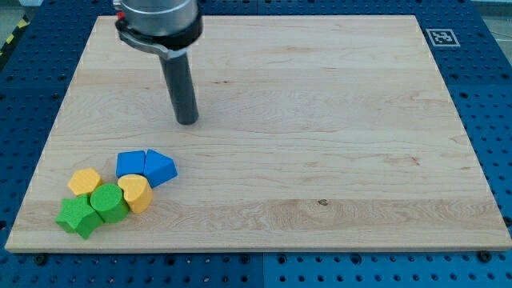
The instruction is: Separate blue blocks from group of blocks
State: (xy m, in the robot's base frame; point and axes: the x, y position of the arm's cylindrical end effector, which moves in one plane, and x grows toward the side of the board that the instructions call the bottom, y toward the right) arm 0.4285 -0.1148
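- Blocks sit bunched in one cluster near the lower left corner of the wooden board (320, 120), all six close together.
- Two blue blocks form the cluster's upper edge: a blue block of roughly square outline (130, 163) on the view's left, touching a blue triangular block (160, 167) on its right.
- Just below the blue pair lies a yellow heart-shaped block (136, 192), touching or nearly touching both.
- A second yellow block (84, 182), of rounded and less certain shape, sits at the view's left of the cluster, beside the square blue one.
- A green block (108, 202) of angular outline rests between the two yellow ones, and a green star-like block (78, 217) lies lower left of it, nearest the board's corner.
- My tip (186, 122) rests on bare wood above the cluster and slightly to the view's right, apart from every block; the blue triangular block is the nearest.
- The rod carries nothing and touches no block; it has no jaws to open or close.
- A black-and-white square marker (441, 37) sits at the board's upper right corner.
- The board lies on a blue perforated table (496, 96).
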